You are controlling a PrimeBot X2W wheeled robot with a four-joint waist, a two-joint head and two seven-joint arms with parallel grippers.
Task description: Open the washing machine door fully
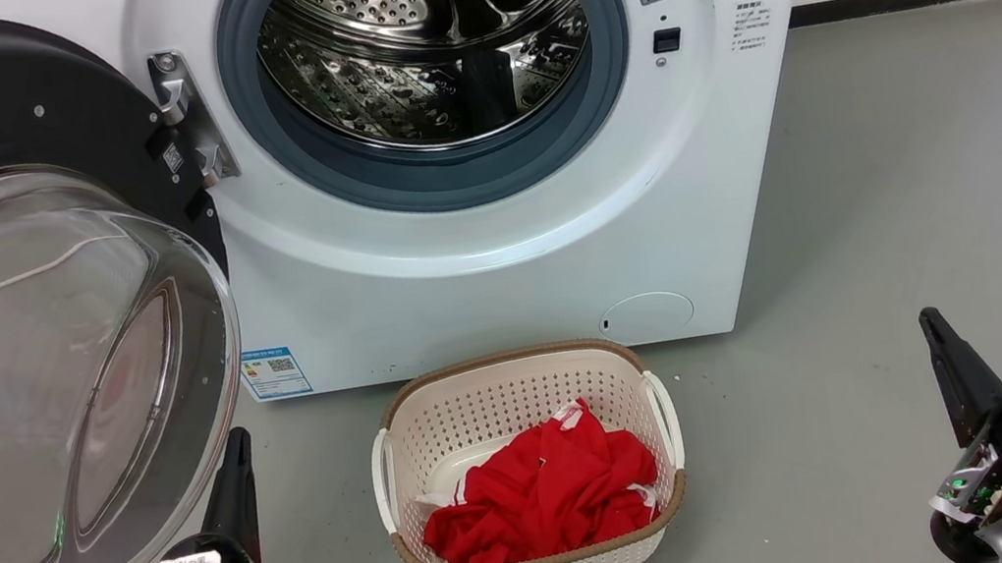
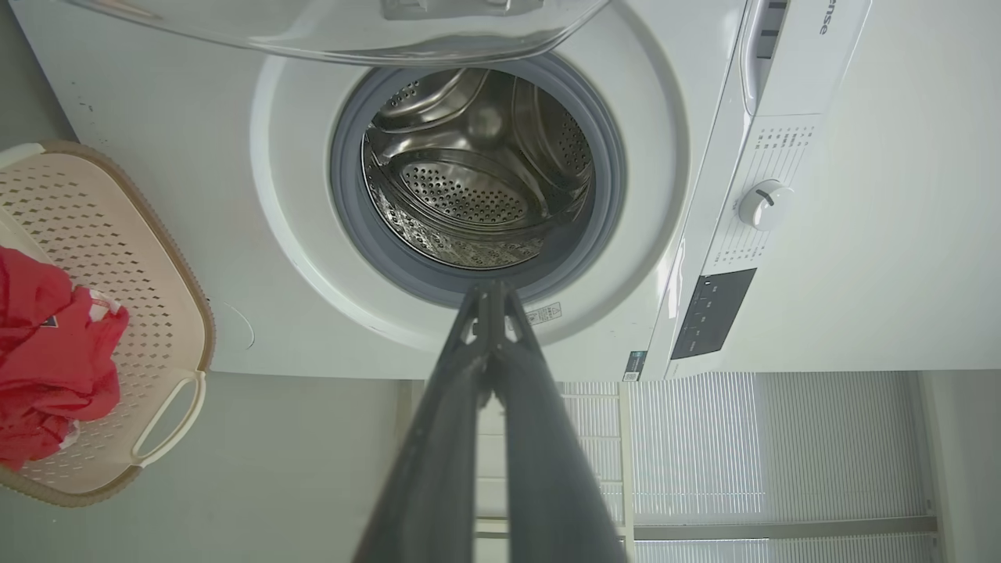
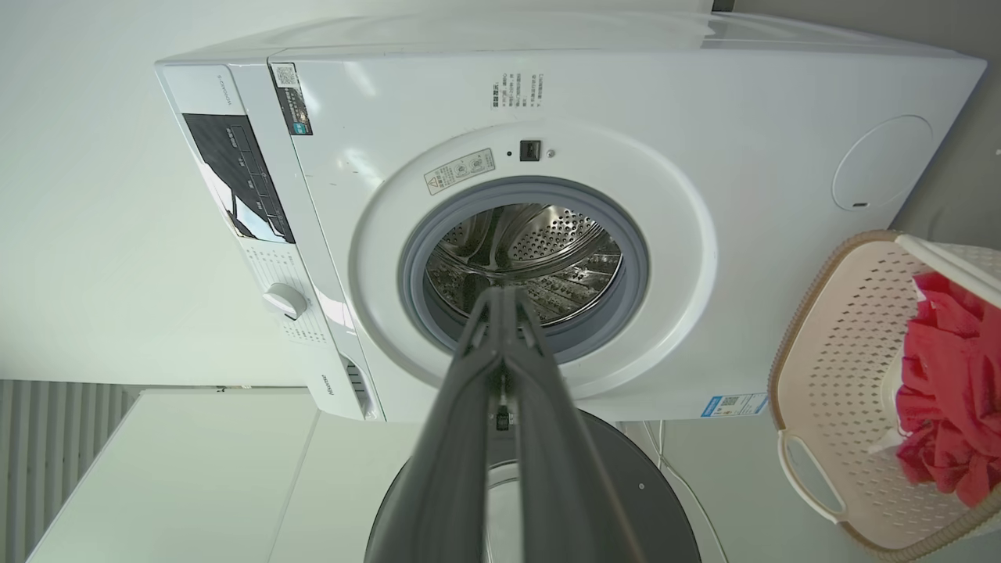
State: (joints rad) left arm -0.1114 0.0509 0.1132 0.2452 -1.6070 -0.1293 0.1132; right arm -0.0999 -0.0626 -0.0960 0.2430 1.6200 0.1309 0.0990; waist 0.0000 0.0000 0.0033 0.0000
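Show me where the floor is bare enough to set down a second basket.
Widest bare floor: right of the basket, bordered by the washing machine behind and the right pincer in front. Left is crowded: the open door and the left pincer leave only a narrow strip beside the basket.

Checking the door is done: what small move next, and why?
Probably nudge the washing machine door further left with the shut left pincer: it clears the drum mouth, but its bowl faces the camera; the pincer sits beside it.
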